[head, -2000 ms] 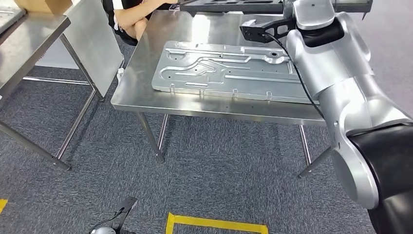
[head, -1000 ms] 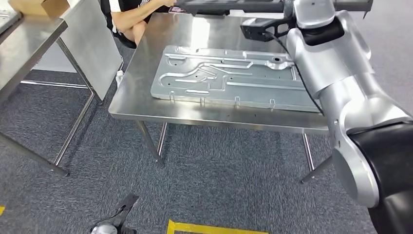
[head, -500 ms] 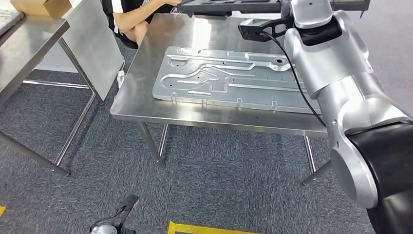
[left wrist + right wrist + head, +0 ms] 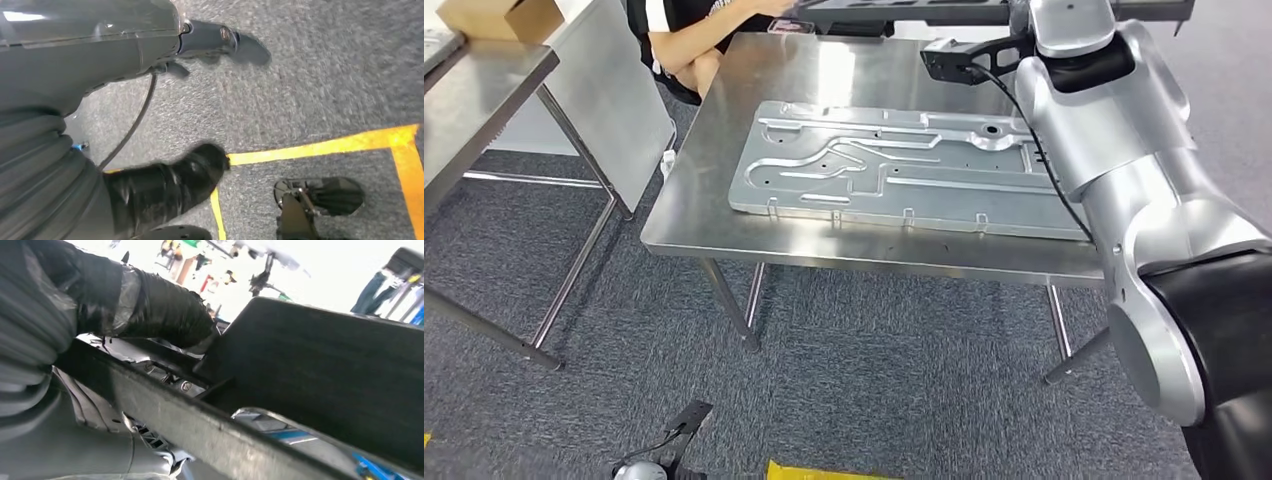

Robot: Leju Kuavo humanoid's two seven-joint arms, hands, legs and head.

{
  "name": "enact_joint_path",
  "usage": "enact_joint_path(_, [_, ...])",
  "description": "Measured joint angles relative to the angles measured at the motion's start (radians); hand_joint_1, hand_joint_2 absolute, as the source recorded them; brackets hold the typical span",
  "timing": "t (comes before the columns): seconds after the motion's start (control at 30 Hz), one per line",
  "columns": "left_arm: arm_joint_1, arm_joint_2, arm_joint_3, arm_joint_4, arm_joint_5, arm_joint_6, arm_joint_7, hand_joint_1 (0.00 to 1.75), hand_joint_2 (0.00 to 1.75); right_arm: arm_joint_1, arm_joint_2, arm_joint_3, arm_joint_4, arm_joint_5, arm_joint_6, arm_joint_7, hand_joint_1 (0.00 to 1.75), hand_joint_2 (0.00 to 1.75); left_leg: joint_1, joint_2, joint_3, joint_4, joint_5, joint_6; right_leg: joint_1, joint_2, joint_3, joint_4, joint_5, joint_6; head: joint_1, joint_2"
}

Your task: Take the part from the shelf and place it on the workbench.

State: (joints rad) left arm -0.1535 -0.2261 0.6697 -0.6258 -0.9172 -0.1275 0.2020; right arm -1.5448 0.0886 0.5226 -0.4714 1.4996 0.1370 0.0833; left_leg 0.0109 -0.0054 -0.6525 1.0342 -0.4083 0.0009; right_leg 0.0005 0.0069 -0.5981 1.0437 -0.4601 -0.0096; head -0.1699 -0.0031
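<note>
Part, a dark flat panel (image 4: 894, 8), up at the top edge of the frame, over the far side of the shiny steel workbench (image 4: 714, 170). Off the shelf by the look of it, not yet set down. Gripped along one rim by the right hand (image 4: 150, 310), dark fingers (image 4: 170, 315) wrapped over the edge. Left hand (image 4: 115, 70) low over grey carpet (image 4: 325, 75), thumb and fingers apart, holding nothing.

Placing left to do, probably. Tight room: a big silver grooved metal plate (image 4: 894, 170) across mid-bench, bare steel only along the far strip and left margin. Seated person's arm (image 4: 689, 45) at upper left, near the far bench corner. Worth watching!
</note>
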Motion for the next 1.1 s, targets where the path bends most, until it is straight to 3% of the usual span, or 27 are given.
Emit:
enact_joint_path(0.1, [0.002,0.000,-0.002,0.000,0.000,0.000,0.000,0.00,1.75,0.000,-0.001,0.000,0.000,0.000,0.000,0.000,1.75,1.75,0.005,-0.001,0.016,-0.009,-0.004,0.019,-0.002,-0.002,-0.013,0.036,-0.015,0.015,0.000,0.000])
enact_joint_path(0.2, [0.002,0.001,-0.003,0.000,-0.001,0.000,-0.001,0.00,1.75,0.001,-0.002,0.000,0.001,0.000,0.000,-0.001,1.75,1.75,0.007,0.000,0.034,-0.013,-0.016,0.030,-0.007,-0.003,-0.105,0.192,-0.076,0.027,0.001,0.000])
enact_joint_path(0.27, [0.004,0.001,-0.004,0.000,-0.001,0.000,-0.001,0.00,1.75,0.007,-0.003,0.000,0.004,0.000,0.000,-0.001,1.75,1.75,0.007,-0.001,0.046,-0.013,-0.027,0.031,-0.012,-0.003,-0.166,0.271,-0.089,0.030,0.001,0.000])
enact_joint_path(0.3, [0.005,0.001,-0.004,0.000,-0.001,0.000,-0.001,0.00,1.75,0.010,-0.004,0.000,0.006,0.000,0.000,-0.001,1.75,1.75,0.007,-0.002,0.054,-0.012,-0.033,0.030,-0.014,-0.003,-0.173,0.259,-0.066,0.029,0.001,0.000])
enact_joint_path(0.33, [0.006,0.001,-0.004,0.000,-0.001,0.000,-0.001,0.00,1.75,0.011,-0.004,0.000,0.007,0.000,0.000,-0.001,1.75,1.75,0.008,-0.003,0.063,-0.012,-0.040,0.029,-0.015,-0.004,-0.162,0.210,-0.026,0.028,0.001,0.000])
enact_joint_path(0.4, [0.007,0.000,-0.004,0.000,-0.001,0.000,-0.001,0.00,1.75,0.011,-0.004,0.000,0.008,0.000,0.000,-0.001,1.75,1.75,0.008,-0.004,0.082,-0.012,-0.055,0.022,-0.014,-0.006,-0.114,0.071,0.055,0.026,0.001,0.000])
enact_joint_path(0.43, [0.006,0.000,-0.004,0.000,-0.001,0.000,-0.001,0.00,1.75,0.010,-0.004,0.000,0.008,0.000,-0.001,-0.001,1.75,1.75,0.008,-0.004,0.087,-0.014,-0.061,0.017,-0.010,-0.007,-0.094,0.023,0.072,0.022,0.001,0.000])
enact_joint_path(0.5, [0.006,0.000,-0.005,0.000,-0.002,0.000,-0.001,0.00,1.75,0.010,-0.005,0.000,0.008,0.000,-0.001,-0.001,1.75,1.75,0.007,-0.003,0.093,-0.018,-0.065,0.005,-0.003,-0.006,-0.080,-0.008,0.073,0.010,0.000,0.000])
enact_joint_path(0.6, [0.007,0.000,-0.005,0.000,-0.004,0.000,0.000,0.00,1.75,0.012,-0.006,0.000,0.008,0.000,-0.001,-0.001,1.75,1.75,0.007,-0.001,0.093,0.003,-0.072,-0.010,-0.005,-0.004,-0.060,-0.019,0.070,-0.011,0.000,0.000])
enact_joint_path(0.67, [0.007,0.000,-0.005,0.000,-0.006,0.000,0.000,0.00,1.75,0.010,-0.006,0.000,0.007,0.000,-0.002,0.000,1.75,1.75,0.008,0.000,0.046,0.092,-0.100,-0.014,-0.007,-0.003,-0.044,-0.025,0.064,-0.022,0.000,0.000])
enact_joint_path(0.77, [0.010,0.000,-0.005,0.000,-0.009,-0.002,0.001,0.00,1.75,0.016,-0.006,0.000,0.008,0.000,-0.002,-0.003,1.75,1.75,0.008,0.000,-0.064,0.258,-0.159,-0.015,-0.001,0.000,-0.024,-0.023,0.045,-0.031,0.000,0.000])
enact_joint_path(0.8, [0.011,0.000,-0.005,0.000,-0.010,-0.002,0.001,0.00,1.75,0.019,-0.006,0.000,0.008,0.000,-0.002,-0.003,1.75,1.75,0.008,0.000,-0.081,0.265,-0.153,-0.013,0.002,0.001,-0.016,-0.022,0.037,-0.032,0.000,0.000])
enact_joint_path(0.83, [0.012,0.000,-0.005,0.000,-0.010,-0.002,0.001,0.00,1.75,0.021,-0.006,0.000,0.008,0.000,-0.002,-0.004,1.75,1.75,0.007,0.000,-0.079,0.231,-0.122,-0.010,0.005,0.002,-0.006,-0.021,0.029,-0.032,0.000,0.000])
enact_joint_path(0.9, [0.013,0.000,-0.005,0.000,-0.010,-0.002,0.001,0.00,1.75,0.022,-0.006,0.000,0.008,0.000,-0.002,-0.003,1.75,1.75,0.001,0.000,-0.039,0.097,-0.025,0.005,0.009,0.002,0.015,-0.019,0.012,-0.031,0.001,0.000])
enact_joint_path(0.93, [0.012,0.002,-0.005,0.000,-0.010,-0.002,0.001,0.00,1.75,0.020,-0.006,0.000,0.008,0.000,-0.002,-0.003,1.75,1.75,-0.004,0.001,-0.020,0.035,0.002,0.012,0.009,0.003,0.021,-0.020,0.006,-0.029,0.000,0.000])
enact_joint_path(1.0, [0.012,0.003,-0.005,-0.001,-0.010,-0.002,0.001,0.00,1.75,0.020,-0.007,0.000,0.008,0.000,-0.002,-0.003,1.75,1.75,-0.012,0.001,0.001,-0.019,0.014,0.025,0.007,0.004,0.025,-0.020,0.001,-0.018,0.000,0.000])
enact_joint_path(1.1, [0.013,0.003,-0.006,-0.001,-0.010,-0.002,0.001,0.00,1.75,0.021,-0.008,0.000,0.007,0.000,-0.002,-0.003,1.75,1.75,-0.009,0.002,0.026,-0.041,0.018,0.033,0.007,0.003,0.024,0.001,-0.003,-0.002,0.000,0.000])
